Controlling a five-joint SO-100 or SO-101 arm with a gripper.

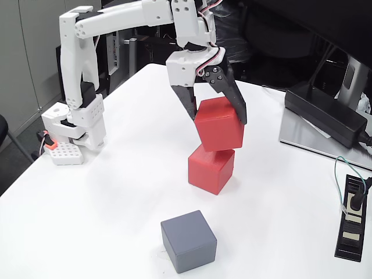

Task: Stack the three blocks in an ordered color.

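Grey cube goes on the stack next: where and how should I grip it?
Grip the grey cube from above, fingers on two opposite vertical faces. It sits flat and alone on the table, in front of the red stack, turned slightly in the fixed view, so rotate the wrist to match its faces.

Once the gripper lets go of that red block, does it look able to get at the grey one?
Probably yes. The grey block sits alone on the bare table, in front of the lower red block, nothing over it. For now the gripper is shut on the upper red block.
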